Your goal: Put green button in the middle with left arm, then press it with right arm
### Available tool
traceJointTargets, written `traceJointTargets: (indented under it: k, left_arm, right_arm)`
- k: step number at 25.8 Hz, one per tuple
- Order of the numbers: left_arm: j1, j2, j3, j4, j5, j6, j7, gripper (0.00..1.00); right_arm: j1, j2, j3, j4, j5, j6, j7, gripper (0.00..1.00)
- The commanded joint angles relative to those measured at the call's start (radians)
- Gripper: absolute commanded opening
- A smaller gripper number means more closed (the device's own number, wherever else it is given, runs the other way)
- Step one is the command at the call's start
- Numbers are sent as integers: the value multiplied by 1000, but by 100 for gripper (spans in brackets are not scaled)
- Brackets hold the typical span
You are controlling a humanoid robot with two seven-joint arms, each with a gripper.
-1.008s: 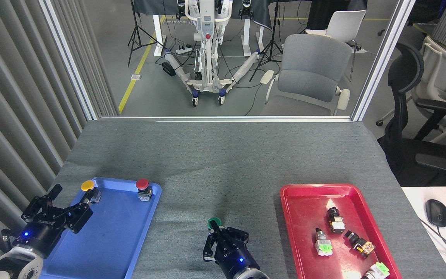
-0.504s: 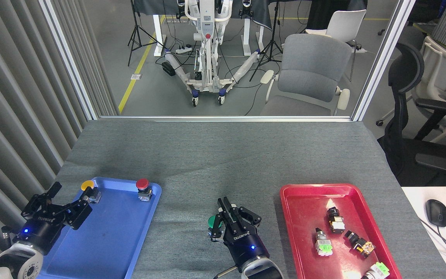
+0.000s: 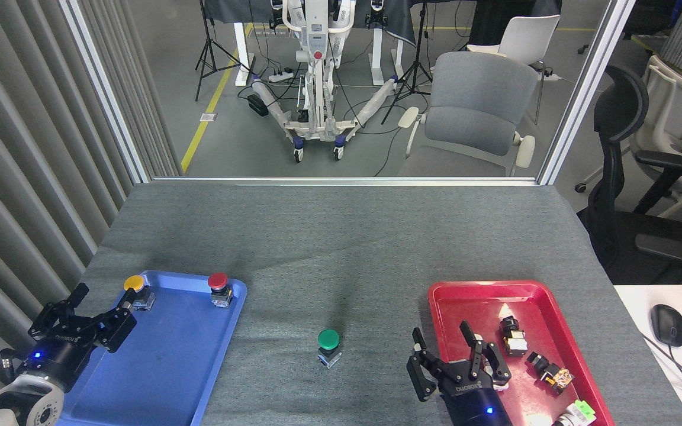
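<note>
Right gripper (image 3: 458,361) moved off green button (image 3: 328,339), fingers spread, left gripper (image 3: 83,316) still open

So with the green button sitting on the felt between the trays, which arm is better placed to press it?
Right. The right gripper hovers open at the red tray's near-left edge, a short move from the green button. The left gripper sits open at the blue tray's far-left side, clearly farther off.

Grey floor (image 3: 228,118), grey office chair (image 3: 474,112), black chair (image 3: 631,177), ribbed wall (image 3: 21,148)
</note>
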Motion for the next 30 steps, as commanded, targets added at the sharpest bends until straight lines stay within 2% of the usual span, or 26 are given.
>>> traceJointTargets:
  k: [1,4,6,13,16,18,23,27,30]
  left_arm:
    - [4,3,0,-10,1,-1,2,100]
    - [9,6,0,-5,1,-9,2,100]
    - [18,6,0,-11,1,-30,2,100]
    - [102,3,-2,-89,0,-79,-1,100]
    - [116,1,-43,-102,-10,-196,-9,100]
    - [118,-2,-80,-108,-14,-228,-9,100]
    - [119,-8,-134,-183,-14,-228,-17,99]
    - [107,-28,-226,-264,-19,-216,-37,100]
    - [90,-79,-300,-275,-31,-205,-95,100]
  right_arm:
    - [40,-32,-44,-31,-46,-39,-39,100]
    - [49,-35,-88,-31,-115,-36,-40,100]
    - [50,-47,-111,-31,-132,-28,-40,100]
    - [52,-70,-136,-31,-130,-25,-31,100]
    - [52,-75,-136,-31,-124,-11,-36,100]
    - [50,-75,-134,-26,-121,-10,-33,100]
    - [50,-76,-136,-26,-121,-4,-33,100]
    - [50,-78,-136,-25,-121,5,-33,100]
    - [50,-78,-134,-25,-121,5,-33,100]
